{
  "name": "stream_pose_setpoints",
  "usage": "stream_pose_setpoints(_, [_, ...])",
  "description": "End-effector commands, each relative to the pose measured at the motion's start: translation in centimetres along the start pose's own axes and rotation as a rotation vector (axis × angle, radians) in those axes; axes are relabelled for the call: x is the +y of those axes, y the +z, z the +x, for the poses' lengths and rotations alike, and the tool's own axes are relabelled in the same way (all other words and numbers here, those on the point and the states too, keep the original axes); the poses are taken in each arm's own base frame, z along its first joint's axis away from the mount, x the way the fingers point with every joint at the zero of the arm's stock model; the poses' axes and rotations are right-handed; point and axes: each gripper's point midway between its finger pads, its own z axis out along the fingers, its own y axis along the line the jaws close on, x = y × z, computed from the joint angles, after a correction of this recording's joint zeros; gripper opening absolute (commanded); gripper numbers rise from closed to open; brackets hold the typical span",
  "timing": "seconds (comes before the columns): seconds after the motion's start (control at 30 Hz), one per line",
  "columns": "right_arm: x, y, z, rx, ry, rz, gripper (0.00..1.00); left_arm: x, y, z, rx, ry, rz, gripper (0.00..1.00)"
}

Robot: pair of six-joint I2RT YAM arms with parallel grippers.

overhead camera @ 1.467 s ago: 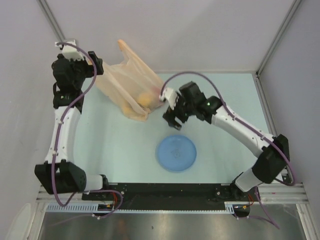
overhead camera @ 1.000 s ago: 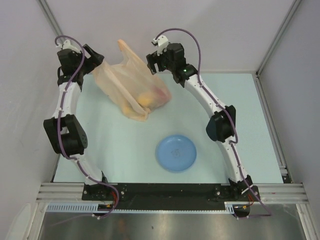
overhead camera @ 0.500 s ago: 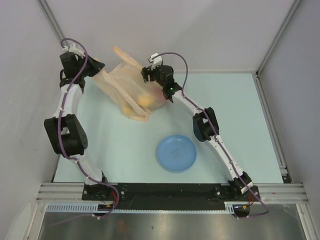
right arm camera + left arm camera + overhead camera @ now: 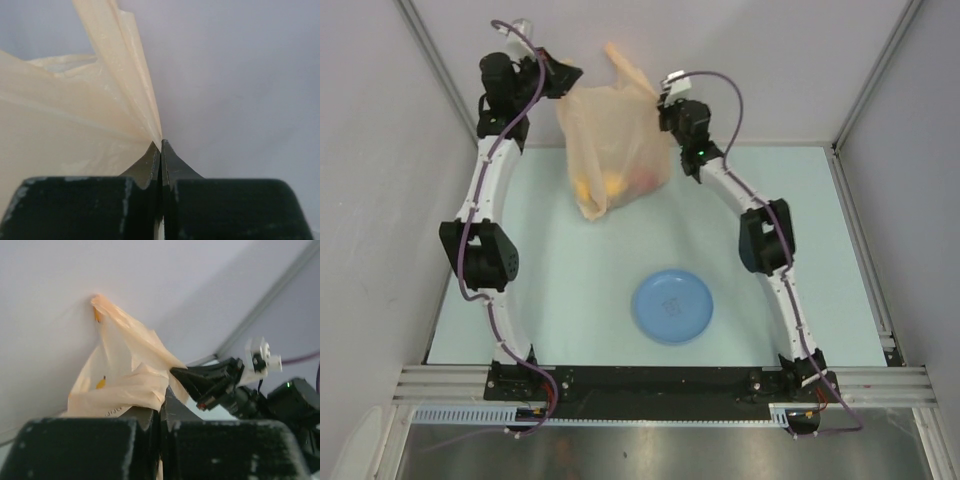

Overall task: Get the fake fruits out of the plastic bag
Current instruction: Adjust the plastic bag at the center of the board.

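The peach-orange plastic bag point(image 4: 615, 135) hangs lifted at the far side of the table, stretched between both arms. Yellow and reddish fake fruits point(image 4: 612, 183) show through its sagging bottom. My left gripper point(image 4: 566, 76) is shut on the bag's upper left edge; in the left wrist view the plastic bag point(image 4: 125, 375) bunches between the closed fingers point(image 4: 161, 407). My right gripper point(image 4: 665, 98) is shut on the upper right edge; in the right wrist view the bag point(image 4: 75, 120) film runs into the pinched fingertips point(image 4: 160, 150). One handle point(image 4: 620, 58) sticks up by the back wall.
A round blue plate point(image 4: 672, 306) lies on the pale table point(image 4: 820, 230) nearer the arm bases. The back wall stands close behind the bag and side walls flank the table. The right arm point(image 4: 240, 385) shows in the left wrist view, close by.
Both grippers closed on the bag's top edges and raised it, so the bag went from lying slumped on the table to hanging upright with the fruits at its bottom.
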Motion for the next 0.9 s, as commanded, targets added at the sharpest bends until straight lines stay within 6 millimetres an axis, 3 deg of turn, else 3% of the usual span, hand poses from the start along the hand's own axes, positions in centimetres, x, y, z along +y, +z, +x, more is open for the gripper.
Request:
stream_pose_setpoints(0.0, [-8.3, -6.4, -9.8, -0.071, -0.045, 0.163, 0.00, -8.4, -0.8, -4.1, -0.078, 0.073, 0.246, 0.00])
stream_pose_setpoints(0.03, [-8.5, -9.1, -13.5, -0.105, -0.046, 0.163, 0.00, -9.1, -1.4, -3.2, -0.042, 0.044, 0.265, 0.00])
stream_pose_setpoints(0.07, [-8.2, -10.6, -11.2, -0.042, -0.054, 0.146, 0.00, -9.7, -1.9, -1.9, 0.005, 0.025, 0.298, 0.00])
stream_pose_setpoints(0.1, [-6.9, -13.3, -5.4, 0.096, -0.059, 0.108, 0.00, -10.3, -2.6, -0.5, 0.054, -0.001, 0.313, 0.00])
stream_pose_setpoints(0.13, [-5.7, -15.6, -3.2, 0.161, -0.059, 0.063, 0.00, -10.3, -3.7, 1.6, 0.111, -0.016, 0.307, 0.00])
stream_pose_setpoints(0.17, [-4.7, -18.7, -3.5, 0.216, -0.048, 0.038, 0.00, -10.4, -4.6, 3.1, 0.158, -0.028, 0.304, 0.00])
stream_pose_setpoints(0.2, [-3.5, -20.8, -1.1, 0.299, -0.030, 0.009, 0.00, -8.8, -5.5, 7.6, 0.260, -0.084, 0.260, 0.00])
stream_pose_setpoints(0.23, [-1.6, -24.2, 3.7, 0.435, 0.002, -0.062, 0.01, -9.5, -7.0, 8.2, 0.277, -0.090, 0.259, 0.00])
stream_pose_setpoints(0.27, [-0.7, -26.8, 5.0, 0.521, 0.031, -0.096, 0.10, -9.2, -7.8, 10.0, 0.318, -0.114, 0.251, 0.00])
stream_pose_setpoints(0.3, [0.2, -28.3, 6.4, 0.578, 0.050, -0.125, 0.29, -8.1, -8.8, 13.8, 0.394, -0.167, 0.220, 0.00])
stream_pose_setpoints(0.33, [1.0, -29.8, 7.7, 0.642, 0.077, -0.139, 0.36, -8.0, -9.4, 14.9, 0.416, -0.181, 0.209, 0.00])
stream_pose_setpoints(0.37, [1.4, -30.9, 7.5, 0.679, 0.121, -0.142, 0.41, -8.4, -10.0, 15.9, 0.439, -0.194, 0.205, 0.00])
stream_pose_setpoints(0.4, [2.3, -31.2, 6.5, 0.664, 0.145, -0.188, 0.59, -8.2, -10.4, 17.6, 0.470, -0.212, 0.190, 0.00])
stream_pose_setpoints(0.47, [3.7, -31.0, 3.7, 0.583, 0.129, -0.262, 0.75, -8.9, -10.5, 18.9, 0.498, -0.216, 0.198, 0.00])
stream_pose_setpoints(0.5, [4.5, -31.1, 0.8, 0.510, 0.120, -0.312, 0.80, -9.2, -10.5, 19.3, 0.506, -0.224, 0.203, 0.00])
stream_pose_setpoints(0.6, [8.1, -31.4, -6.1, 0.339, 0.059, -0.457, 0.80, -10.3, -10.2, 19.4, 0.498, -0.256, 0.226, 0.00])
stream_pose_setpoints(0.67, [11.3, -32.1, -9.5, 0.248, 0.021, -0.537, 0.80, -10.6, -10.0, 19.3, 0.493, -0.261, 0.228, 0.00])
stream_pose_setpoints(0.73, [13.0, -32.3, -12.1, 0.157, 0.002, -0.564, 0.79, -10.6, -9.9, 19.3, 0.494, -0.259, 0.224, 0.00])
stream_pose_setpoints(0.77, [14.8, -32.7, -12.6, 0.139, 0.003, -0.598, 0.79, -10.7, -9.9, 19.3, 0.495, -0.258, 0.224, 0.00])
stream_pose_setpoints(0.8, [15.0, -32.3, -13.3, 0.108, 0.000, -0.582, 0.75, -10.7, -10.0, 19.4, 0.497, -0.268, 0.218, 0.00])
stream_pose_setpoints(0.87, [16.0, -31.1, -12.6, 0.102, 0.011, -0.565, 0.66, -11.1, -10.4, 18.9, 0.486, -0.265, 0.221, 0.00])
